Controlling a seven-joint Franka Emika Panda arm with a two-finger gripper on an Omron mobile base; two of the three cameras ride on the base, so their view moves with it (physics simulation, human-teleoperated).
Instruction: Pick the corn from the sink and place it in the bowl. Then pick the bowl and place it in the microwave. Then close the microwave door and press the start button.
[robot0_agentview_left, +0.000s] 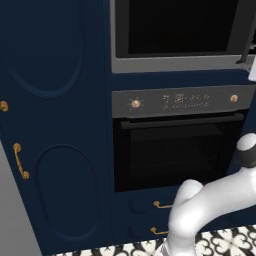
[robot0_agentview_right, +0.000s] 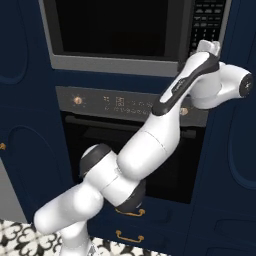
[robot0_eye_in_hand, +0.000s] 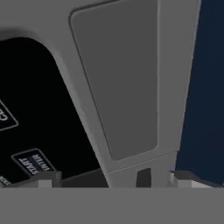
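The microwave (robot0_agentview_right: 115, 60) sits high in the navy cabinetry. Its dark glass microwave door (robot0_agentview_right: 110, 25) lies flush in the grey frame, and a dark bar handle (robot0_agentview_left: 245, 50) shows at the door's right side. My arm reaches up to the button panel (robot0_agentview_right: 206, 20) right of the door. In the hand view the panel is very close, and the start button (robot0_eye_in_hand: 34, 162) sits just above my left fingertip (robot0_eye_in_hand: 43, 179). My gripper (robot0_eye_in_hand: 113, 180) is open with nothing between its fingers. The corn, the bowl and the sink are out of view.
Below the microwave is a black oven (robot0_agentview_left: 175, 150) with a grey control strip (robot0_agentview_left: 180, 101) and knobs. Under it are navy drawers with gold handles (robot0_agentview_right: 129, 236). Tall navy cabinet doors (robot0_agentview_left: 55, 125) flank the left. Patterned tile floor (robot0_agentview_left: 225, 245) lies below.
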